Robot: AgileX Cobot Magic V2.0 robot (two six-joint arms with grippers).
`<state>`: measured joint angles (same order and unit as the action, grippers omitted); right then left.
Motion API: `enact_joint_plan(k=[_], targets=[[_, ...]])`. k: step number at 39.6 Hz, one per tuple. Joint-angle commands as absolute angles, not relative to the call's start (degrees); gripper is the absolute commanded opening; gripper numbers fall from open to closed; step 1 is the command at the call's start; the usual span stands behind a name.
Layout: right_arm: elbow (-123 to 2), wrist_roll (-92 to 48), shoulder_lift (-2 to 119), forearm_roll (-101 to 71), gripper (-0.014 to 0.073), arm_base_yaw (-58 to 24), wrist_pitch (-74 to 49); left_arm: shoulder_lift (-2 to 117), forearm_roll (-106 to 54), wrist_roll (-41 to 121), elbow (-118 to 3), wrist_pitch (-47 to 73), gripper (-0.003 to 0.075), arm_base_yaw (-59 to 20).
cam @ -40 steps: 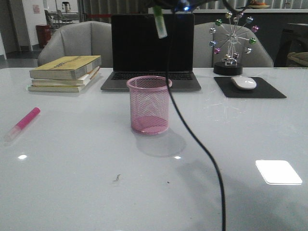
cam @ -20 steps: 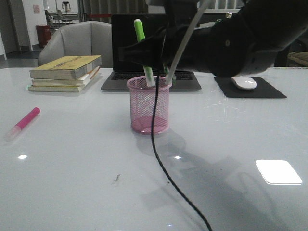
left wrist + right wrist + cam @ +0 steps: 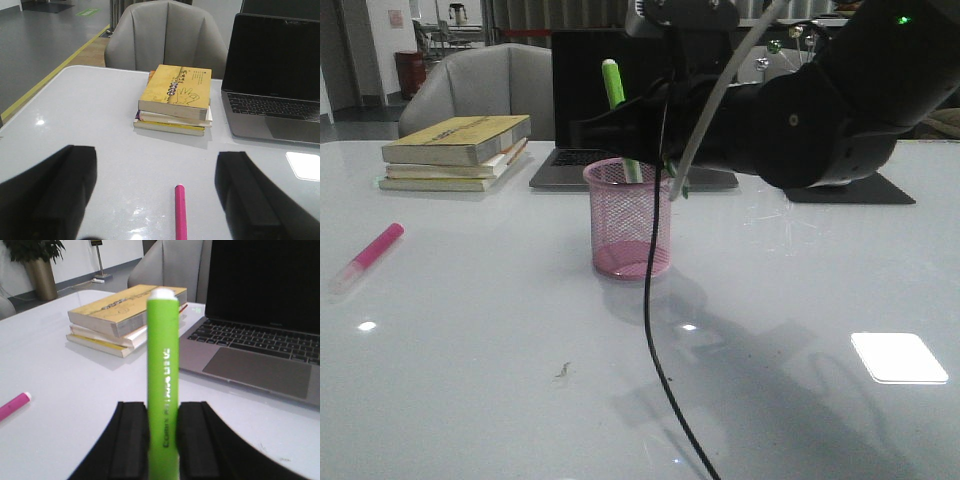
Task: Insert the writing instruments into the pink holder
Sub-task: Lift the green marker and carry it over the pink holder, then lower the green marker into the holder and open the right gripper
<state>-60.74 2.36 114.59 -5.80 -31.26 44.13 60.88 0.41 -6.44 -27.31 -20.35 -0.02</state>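
Right gripper (image 3: 162, 440) is clamped on the green highlighter (image 3: 617, 112), standing nearly upright with its lower end already inside the pink holder (image 3: 629, 218). Pink highlighter (image 3: 366, 257) lies flat off to the left, below and beyond the wide-open fingers of the left gripper (image 3: 157, 187), so that arm's closer.

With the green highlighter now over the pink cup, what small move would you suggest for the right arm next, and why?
Probably open the right gripper and let go. The green highlighter is pinched between its fingers, and in the front view its lower end already sits inside the pink holder. How deep it reaches is hidden by the holder's mesh. The pink highlighter waits on the table.
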Motion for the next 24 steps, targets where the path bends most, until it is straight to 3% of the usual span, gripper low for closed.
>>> enact_joint_plan(k=[1,9,17,24], targets=[[-61.9,2.0,111.4,-5.5,0.0156,-31.3,45.3,60.2,0.0,-6.8,-29.3,-25.8,0.0552,-0.3],[-61.9,2.0,111.4,-5.2,0.0425,-31.3,43.2,60.2,0.0,-6.8,-29.3,-25.8,0.0552,-0.3],[-61.9,1.9,110.2,-5.2,0.0435,-31.3,44.0,60.2,0.0,-6.8,-29.3,-25.8,0.0552,-0.3],[-61.9,1.0,101.4,-5.2,0.0435,-29.2,38.4,60.2,0.0,-6.8,-29.3,-25.8,0.0552,-0.3]])
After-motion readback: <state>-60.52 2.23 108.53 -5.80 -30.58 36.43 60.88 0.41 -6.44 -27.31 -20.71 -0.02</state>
